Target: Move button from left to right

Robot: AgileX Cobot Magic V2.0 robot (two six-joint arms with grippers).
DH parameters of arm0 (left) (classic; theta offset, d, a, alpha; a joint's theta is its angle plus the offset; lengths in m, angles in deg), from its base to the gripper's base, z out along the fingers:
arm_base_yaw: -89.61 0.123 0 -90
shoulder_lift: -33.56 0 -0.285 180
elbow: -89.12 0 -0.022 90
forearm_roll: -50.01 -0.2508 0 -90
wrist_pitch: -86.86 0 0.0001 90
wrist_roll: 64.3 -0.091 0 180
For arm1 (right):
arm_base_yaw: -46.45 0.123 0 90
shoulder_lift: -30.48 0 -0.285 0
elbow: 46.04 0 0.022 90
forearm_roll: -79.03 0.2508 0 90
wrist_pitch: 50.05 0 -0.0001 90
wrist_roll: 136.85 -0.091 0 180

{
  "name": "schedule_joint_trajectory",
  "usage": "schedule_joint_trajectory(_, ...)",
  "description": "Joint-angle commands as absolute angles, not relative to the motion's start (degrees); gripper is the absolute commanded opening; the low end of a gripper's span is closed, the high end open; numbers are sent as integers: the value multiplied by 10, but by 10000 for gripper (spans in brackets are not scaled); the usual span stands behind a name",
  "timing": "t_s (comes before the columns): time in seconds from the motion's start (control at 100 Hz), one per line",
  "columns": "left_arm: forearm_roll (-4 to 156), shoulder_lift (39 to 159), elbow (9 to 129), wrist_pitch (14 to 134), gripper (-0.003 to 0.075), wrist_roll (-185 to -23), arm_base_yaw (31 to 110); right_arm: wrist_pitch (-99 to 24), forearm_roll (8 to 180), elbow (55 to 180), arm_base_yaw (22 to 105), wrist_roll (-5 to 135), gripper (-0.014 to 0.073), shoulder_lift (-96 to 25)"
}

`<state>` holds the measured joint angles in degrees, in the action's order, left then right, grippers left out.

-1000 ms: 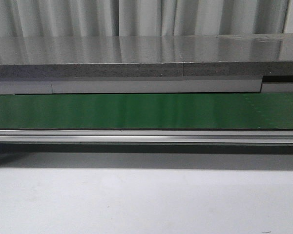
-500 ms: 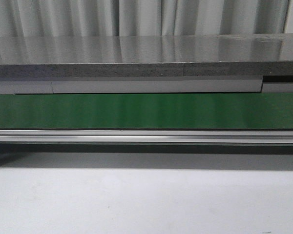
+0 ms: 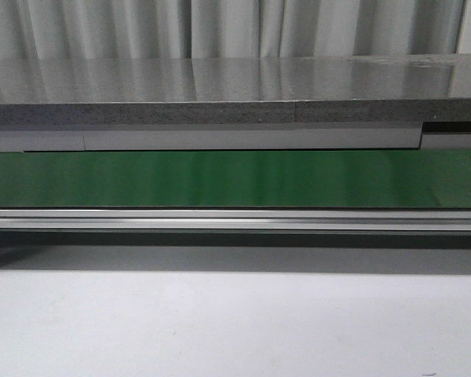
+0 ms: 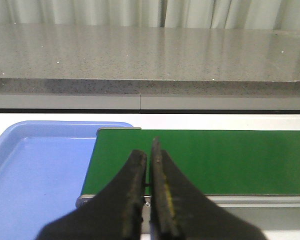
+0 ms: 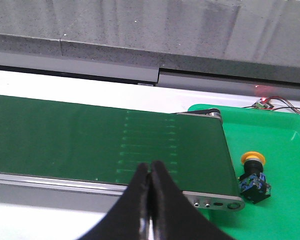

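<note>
The button (image 5: 253,177), a yellow-orange mushroom head on a black blocky body, lies in the green tray (image 5: 282,165) just past the right end of the green conveyor belt (image 5: 90,137), in the right wrist view only. My right gripper (image 5: 150,170) is shut and empty above the belt's near rail, to the left of the button. My left gripper (image 4: 149,152) is shut and empty above the belt's left end (image 4: 200,160), beside the blue tray (image 4: 35,170). No gripper and no button show in the front view.
The front view shows the belt (image 3: 235,179) with its metal rail (image 3: 235,220), a grey stone counter (image 3: 220,90) behind and white table (image 3: 235,322) in front. Red wires (image 5: 270,102) lie at the green tray's far edge.
</note>
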<state>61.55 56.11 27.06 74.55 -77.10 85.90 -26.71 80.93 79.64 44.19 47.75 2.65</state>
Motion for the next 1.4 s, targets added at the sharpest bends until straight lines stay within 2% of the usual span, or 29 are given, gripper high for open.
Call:
schedule_joint_trajectory(0.0,624,566,286,787,5,-770,853,-314,811,811,442,475,-121,25)
schedule_joint_trajectory(0.19,624,566,286,787,5,-770,853,-319,810,808,446,475,-121,25)
schedule_joint_trajectory(0.41,624,566,286,787,5,-770,853,-385,810,739,460,470,-121,40)
schedule_joint_trajectory(0.6,624,566,286,787,5,-770,853,-438,809,661,476,457,-121,116)
schedule_joint_trajectory(0.87,624,566,286,787,5,-770,853,-443,808,583,480,455,-121,245)
schedule_joint_trajectory(1.39,624,567,286,786,5,-770,853,-478,800,550,479,450,-121,239)
